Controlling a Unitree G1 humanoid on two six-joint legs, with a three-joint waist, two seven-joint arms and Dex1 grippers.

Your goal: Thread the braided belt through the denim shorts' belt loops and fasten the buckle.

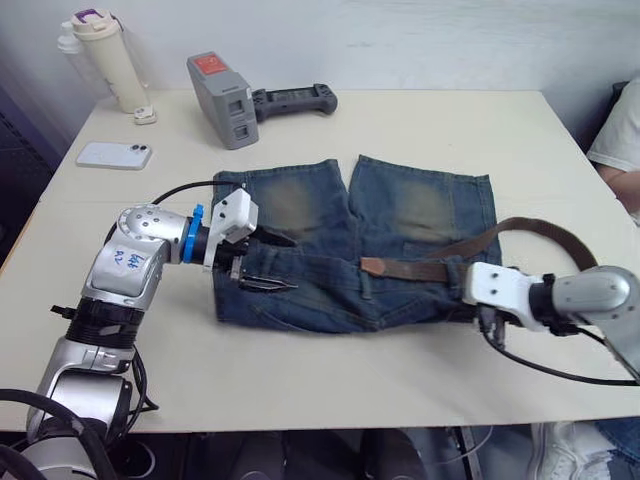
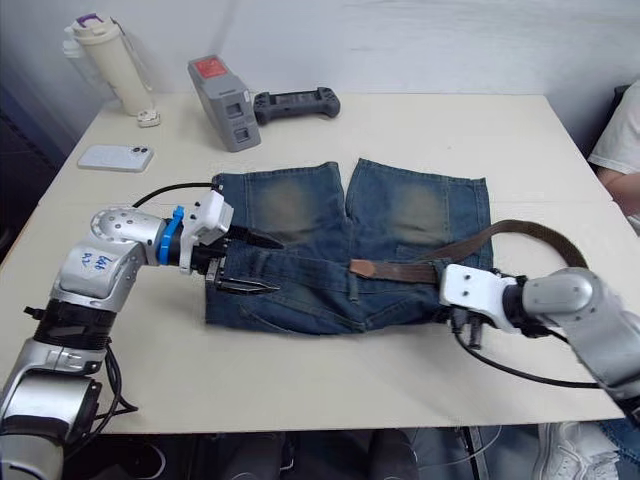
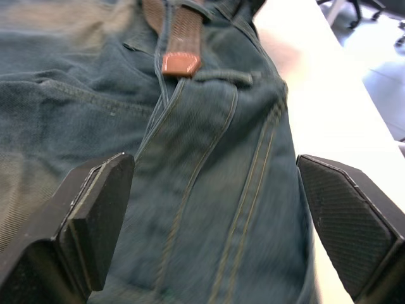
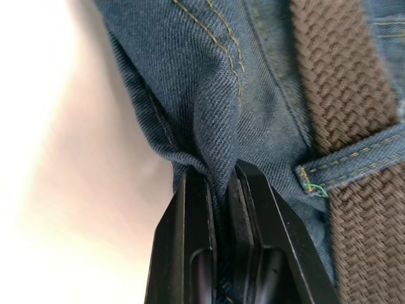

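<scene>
Threading is partly done. The denim shorts [image 1: 350, 245] lie flat mid-table, and the braided belt [image 1: 405, 268] runs along the waistband from the right side, its tan tip about at the fly. The rest loops off past the right edge. I can't make out the buckle, so fastening isn't done.

Left gripper [image 1: 262, 262] hovers over the left waistband, fingers spread wide, holding nothing.

Right gripper [image 4: 220, 209]: its wrist view shows the fingers pinched on a fold of denim beside a belt loop [image 4: 354, 161] with the belt under it. The head views don't resolve that.
</scene>
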